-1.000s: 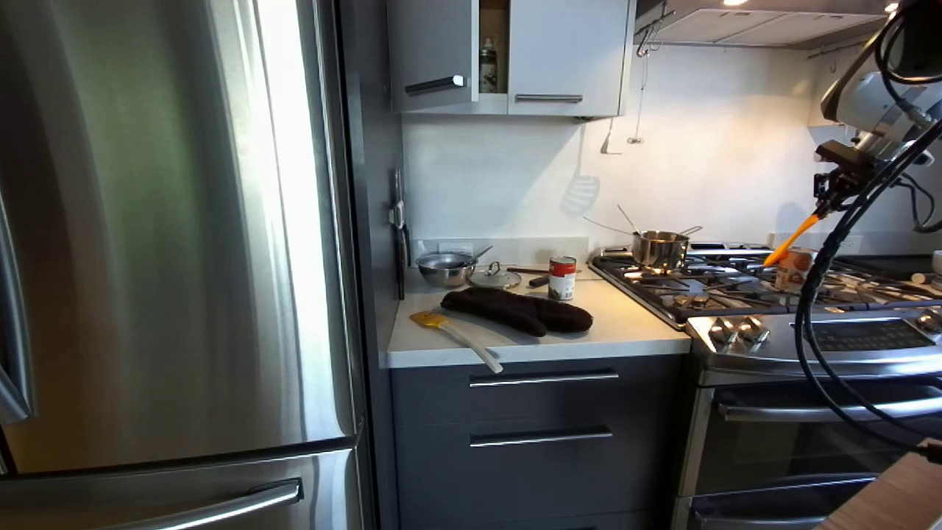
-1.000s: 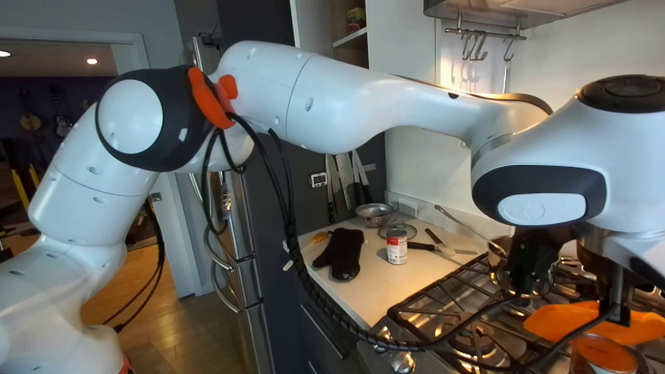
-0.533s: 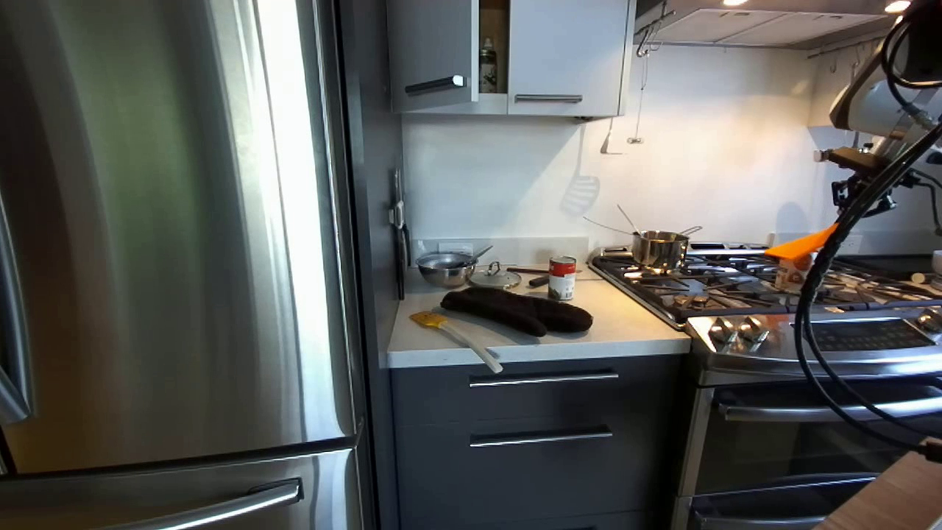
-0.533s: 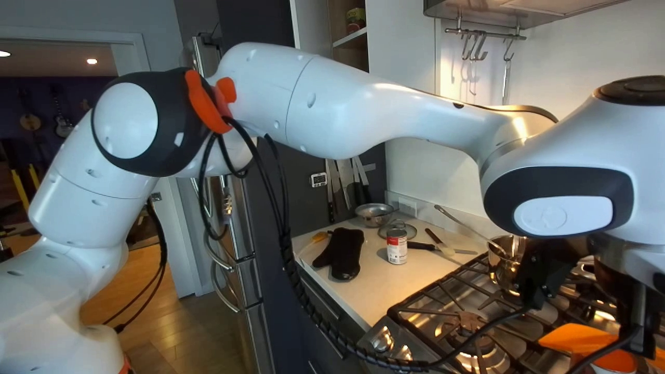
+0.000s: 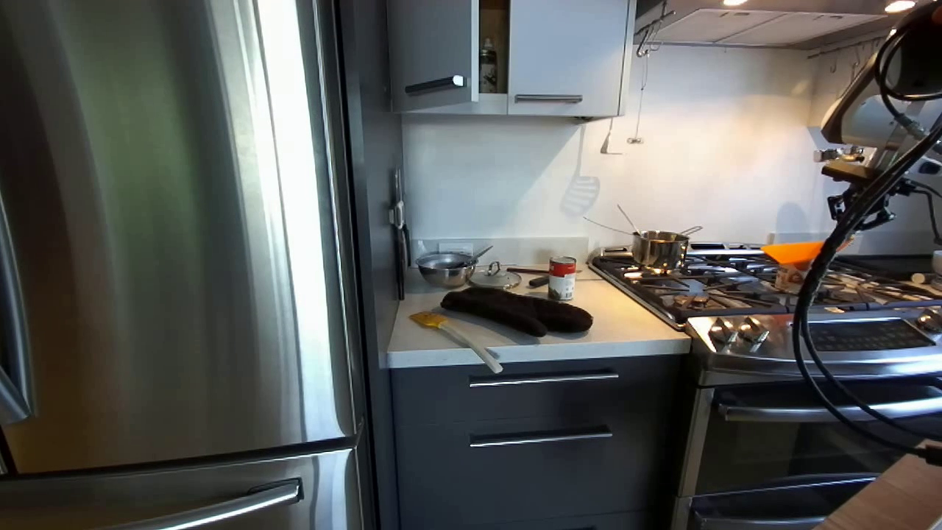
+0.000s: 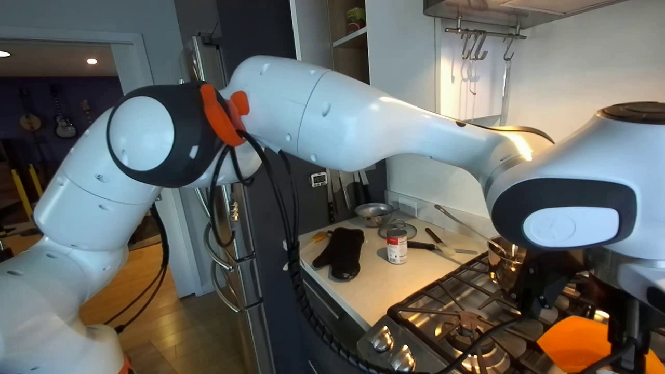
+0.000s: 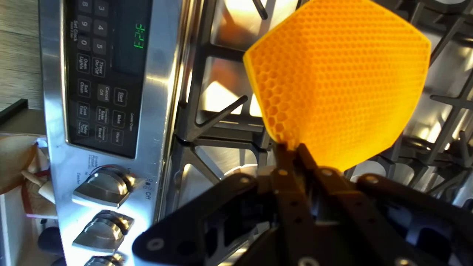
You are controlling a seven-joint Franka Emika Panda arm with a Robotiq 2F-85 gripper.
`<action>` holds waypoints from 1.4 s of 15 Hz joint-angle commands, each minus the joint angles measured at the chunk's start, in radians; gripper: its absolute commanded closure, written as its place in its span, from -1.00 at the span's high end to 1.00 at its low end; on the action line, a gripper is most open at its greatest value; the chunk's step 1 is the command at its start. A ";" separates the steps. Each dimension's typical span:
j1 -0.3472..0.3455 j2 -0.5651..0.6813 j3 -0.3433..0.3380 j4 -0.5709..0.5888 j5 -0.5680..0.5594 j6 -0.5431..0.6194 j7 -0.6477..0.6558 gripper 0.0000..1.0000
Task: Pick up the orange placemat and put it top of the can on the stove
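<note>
The orange placemat [image 7: 343,85] is a thin mat with a honeycomb texture. My gripper [image 7: 292,147] is shut on its near edge in the wrist view. In both exterior views the placemat [image 5: 795,252] [image 6: 576,343] is over the stove [image 5: 780,340]. The can [image 5: 790,279], pale with an orange pattern, stands on the burner grates directly below the placemat. I cannot tell whether mat and can touch. The can is hidden or out of view in the wrist view and in the exterior view showing most of the arm. Cables partly cover my gripper in an exterior view.
A steel pot [image 5: 660,251] stands on the stove's back left. The counter [image 5: 625,335] holds a red-and-white tin [image 5: 562,278], dark oven mitts [image 5: 515,311], a yellow brush [image 5: 460,340], a bowl [image 5: 445,271] and a lid [image 5: 495,277]. Black cables [image 5: 806,316] hang before the stove.
The arm has lowered slightly. The placemat has turned from hanging steeply to lying flatter above the can. The can has gone from sight in an exterior view.
</note>
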 commanded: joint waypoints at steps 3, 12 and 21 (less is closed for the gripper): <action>-0.013 0.064 0.005 0.083 -0.072 -0.057 0.057 -0.96; -0.015 0.104 0.013 0.139 -0.107 -0.094 0.064 -0.18; 0.000 0.055 0.011 0.115 -0.098 -0.102 -0.031 1.00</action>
